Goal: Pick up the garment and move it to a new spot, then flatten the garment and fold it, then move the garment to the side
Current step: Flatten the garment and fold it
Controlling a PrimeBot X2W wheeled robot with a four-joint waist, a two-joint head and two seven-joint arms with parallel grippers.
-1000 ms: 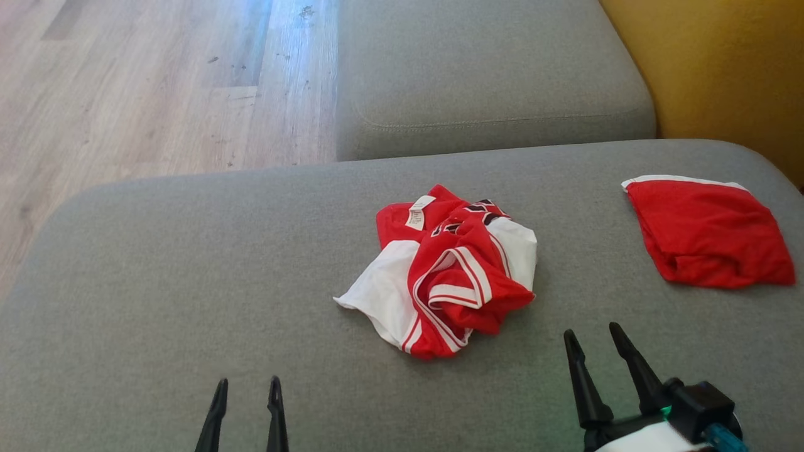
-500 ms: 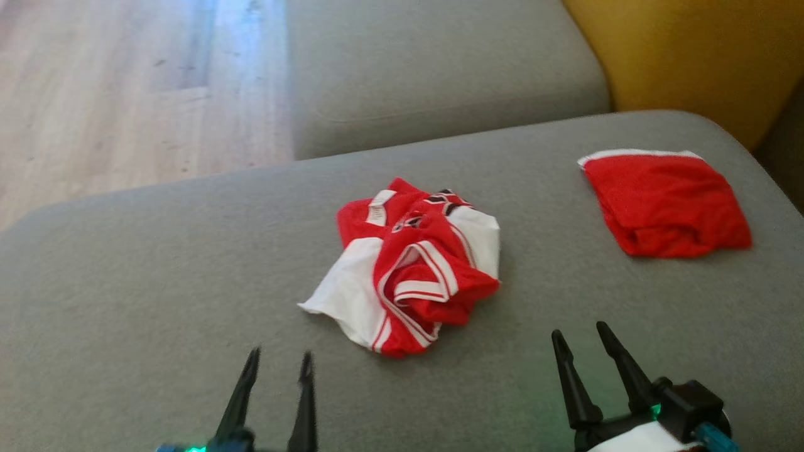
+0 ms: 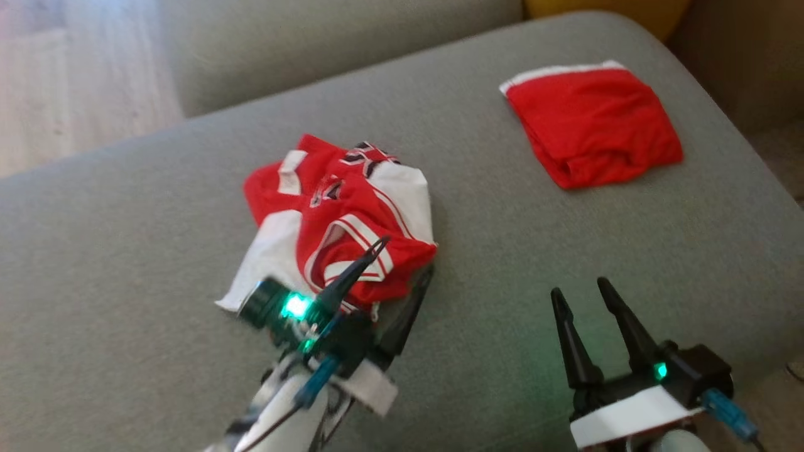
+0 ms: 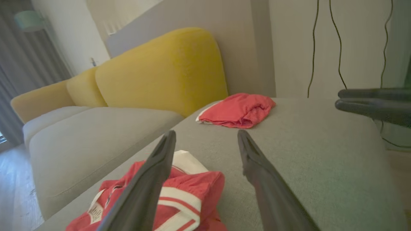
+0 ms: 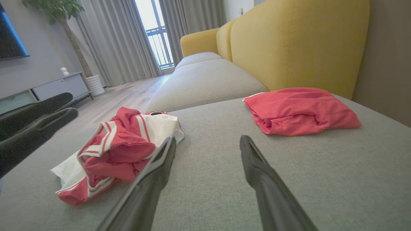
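Observation:
The garment (image 3: 339, 213) is a crumpled red and white jersey with striped trim, lying mid-cushion on the grey sofa seat (image 3: 125, 251). My left gripper (image 3: 405, 257) is open at its near right edge. One finger lies over the red fold and the other over bare cushion. In the left wrist view the garment (image 4: 192, 192) sits under the left finger of that gripper (image 4: 206, 134). My right gripper (image 3: 579, 289) stands open over bare cushion to the garment's right, holding nothing. From the right wrist, the garment (image 5: 118, 147) lies left of the open right gripper (image 5: 207, 139).
A folded red cloth (image 3: 593, 129) lies at the far right of the cushion, also seen as the red cloth (image 5: 298, 110). A second grey cushion (image 3: 314, 44) lies beyond. Yellow backrests (image 5: 298, 41) rise on the right; wooden floor (image 3: 75, 88) lies at the far left.
The head camera has swung, shifting the whole picture. My left arm has reached forward to the garment's near right edge. The right gripper has shifted a little. Both stay open.

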